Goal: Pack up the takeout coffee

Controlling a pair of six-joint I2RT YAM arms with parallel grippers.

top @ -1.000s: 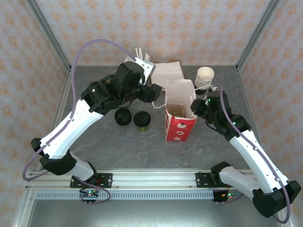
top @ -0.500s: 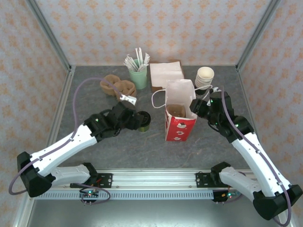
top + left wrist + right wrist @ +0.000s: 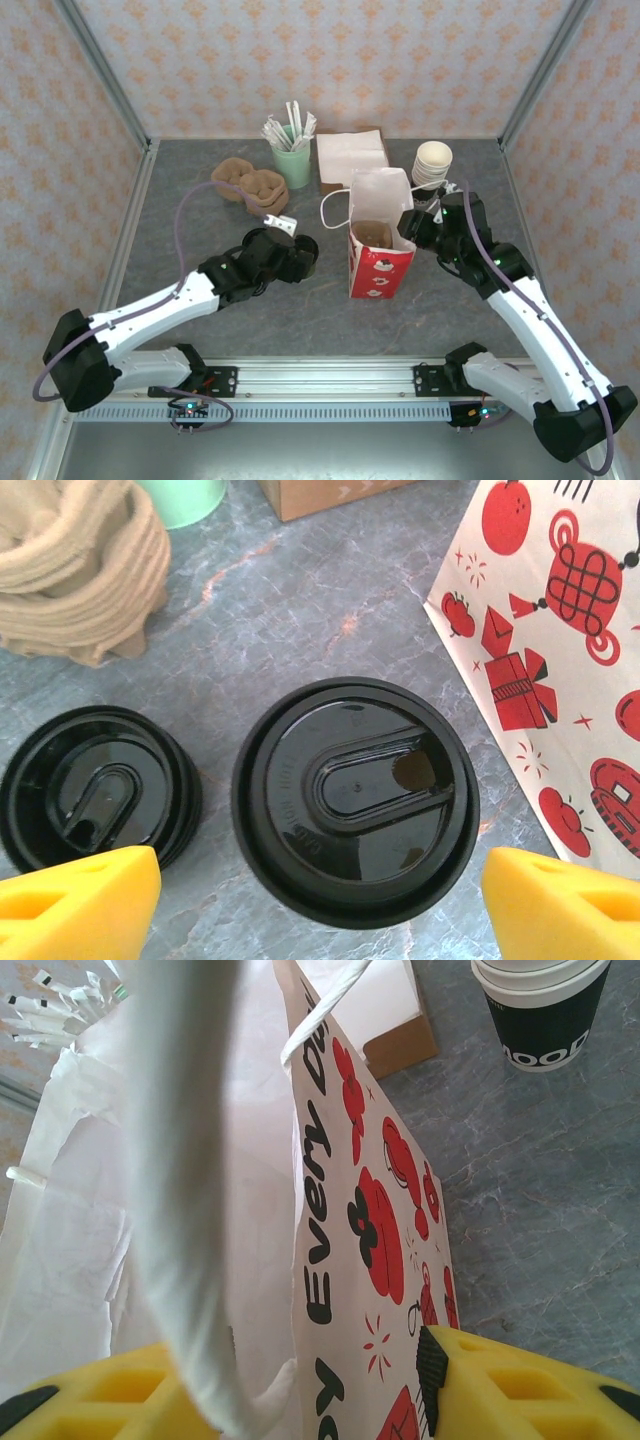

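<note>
Having been lowered within the last second, the left arm is no longer raised at the upper middle of the top view by the green cup of straws (image 3: 292,165). The left gripper (image 3: 320,865) is now placed low over the takeout coffee (image 3: 355,800), left of centre in that view. In the left wrist view the lidded cup is centred between the yellow fingers (image 3: 85,900), which are spread wide at the lower corners, and nothing is pinched. The approach is still under way and the grasp not yet made. The pile of black lids (image 3: 95,785) lies just beside the cup on the left, so a lid could be caught when the jaws are closed.

The red-and-white paper bag (image 3: 380,270) is stood upright just right of the cup, mouth upward, and has not been shifted since the earlier frames. The right gripper (image 3: 300,1390) is set astride the bag's right wall, with one finger inside and one outside. The fingers are apart and the paper is not clamped. The brown cup carriers (image 3: 250,183) at upper left, hidden by the arm a second ago, are now uncovered.
</note>
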